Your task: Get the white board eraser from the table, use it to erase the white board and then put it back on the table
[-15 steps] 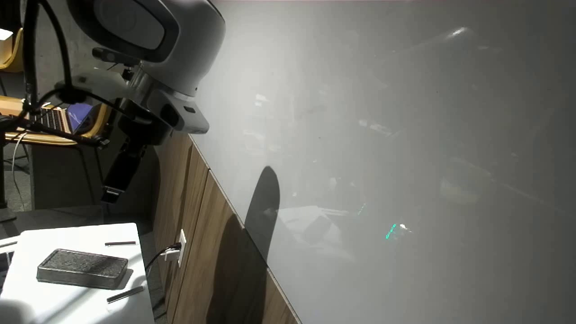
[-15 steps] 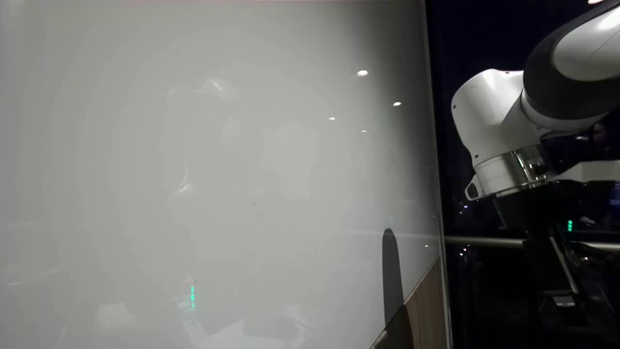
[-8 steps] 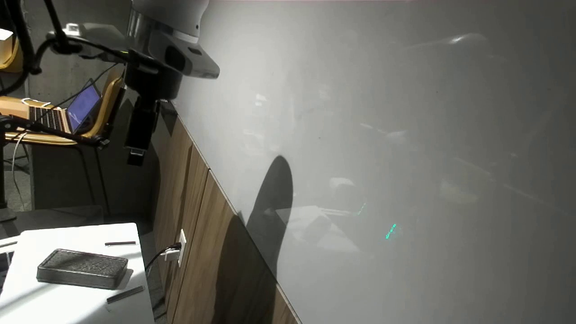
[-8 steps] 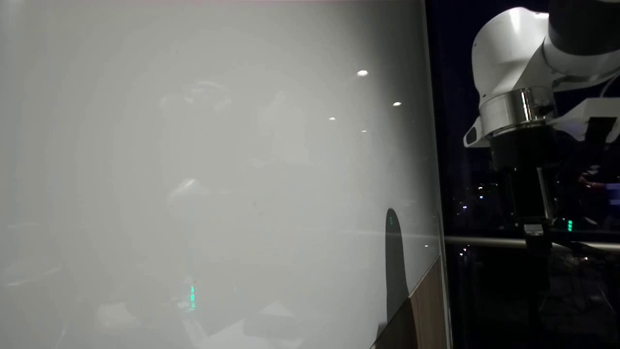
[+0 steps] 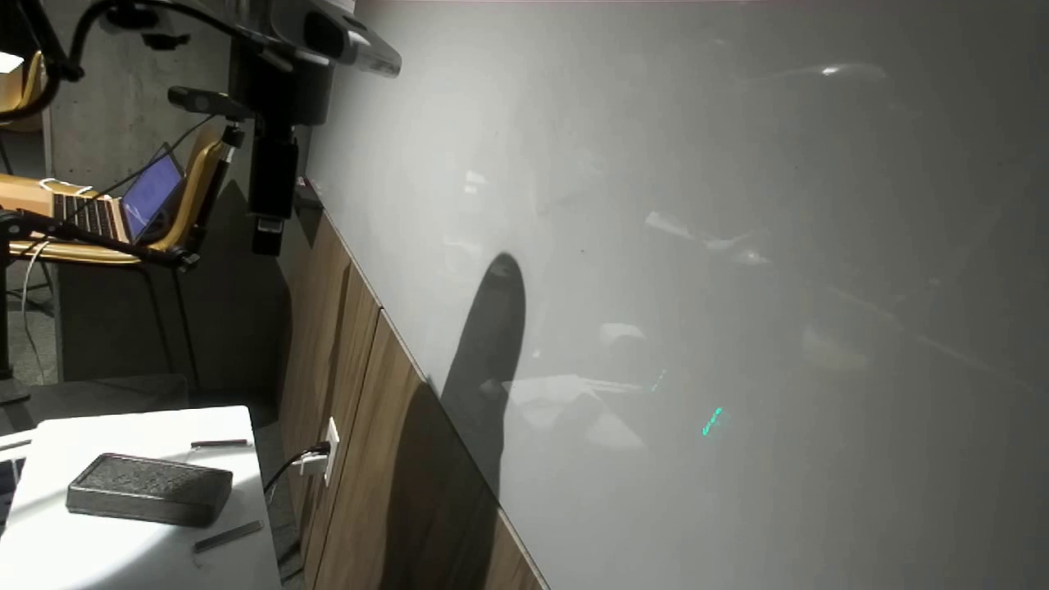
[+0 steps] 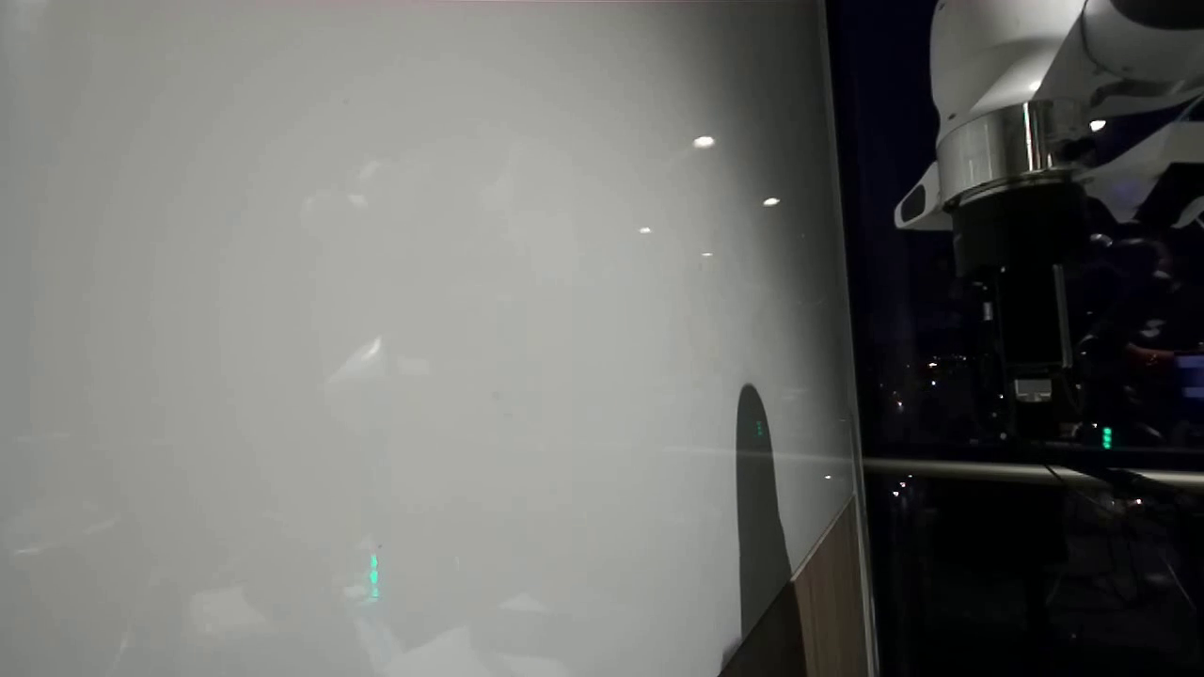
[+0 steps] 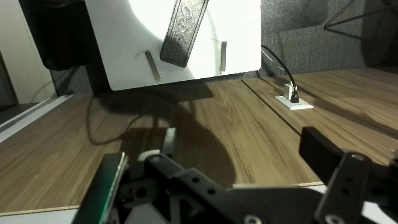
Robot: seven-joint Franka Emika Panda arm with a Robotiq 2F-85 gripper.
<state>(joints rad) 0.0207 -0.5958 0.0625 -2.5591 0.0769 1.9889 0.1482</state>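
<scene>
From where I stand: table point(image 5: 74, 557) near left. Eraser point(image 5: 149, 490) flat on it, between a far strip point(image 5: 219, 443) and a near strip point(image 5: 228, 537); both strips end by the table's right edge. Panelling point(image 5: 352, 459) to the right of the table, gap between. Outlet point(image 5: 333, 455) set in panelling, plug point(image 7: 294, 97) in it. Board point(image 5: 737, 205) above the panelling, running on to the right. Chair point(image 5: 197, 193) far left, behind the table; laptop point(image 5: 150, 201) on its seat. Gripper point(image 5: 268, 236) hangs left of the board, higher than the tabletop, well apart from the eraser.
</scene>
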